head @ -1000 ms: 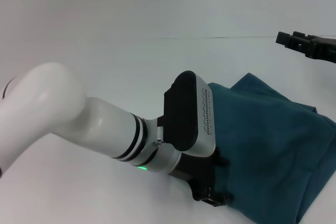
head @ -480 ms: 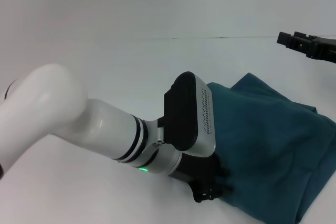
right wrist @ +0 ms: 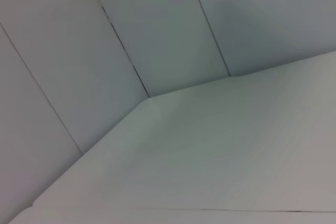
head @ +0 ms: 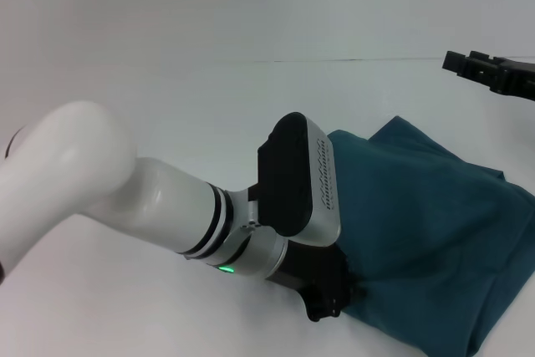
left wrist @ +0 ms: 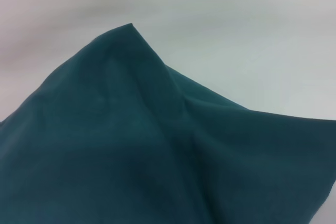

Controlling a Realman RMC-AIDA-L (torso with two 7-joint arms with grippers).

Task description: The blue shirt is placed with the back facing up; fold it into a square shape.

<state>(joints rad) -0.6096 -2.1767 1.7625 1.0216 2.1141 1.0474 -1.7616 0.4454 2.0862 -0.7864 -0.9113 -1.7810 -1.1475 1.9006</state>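
Observation:
The blue shirt (head: 426, 232) lies folded over on the white table at the right of the head view, a dark teal heap with its far corner pointing away. My left gripper (head: 328, 307) is low at the shirt's near left edge, its black fingers pinched into the fabric and mostly hidden under the wrist housing. In the left wrist view the blue shirt (left wrist: 136, 145) fills the lower part and rises in a creased peak. My right gripper (head: 458, 63) hovers high at the far right, well away from the cloth.
The white table (head: 167, 98) stretches out to the left and behind the shirt. My left arm's white forearm (head: 125, 190) crosses the near left of the table. The right wrist view holds only white table and wall panels.
My left gripper has stayed in place and closed at the shirt's near left edge. The right arm has stayed still.

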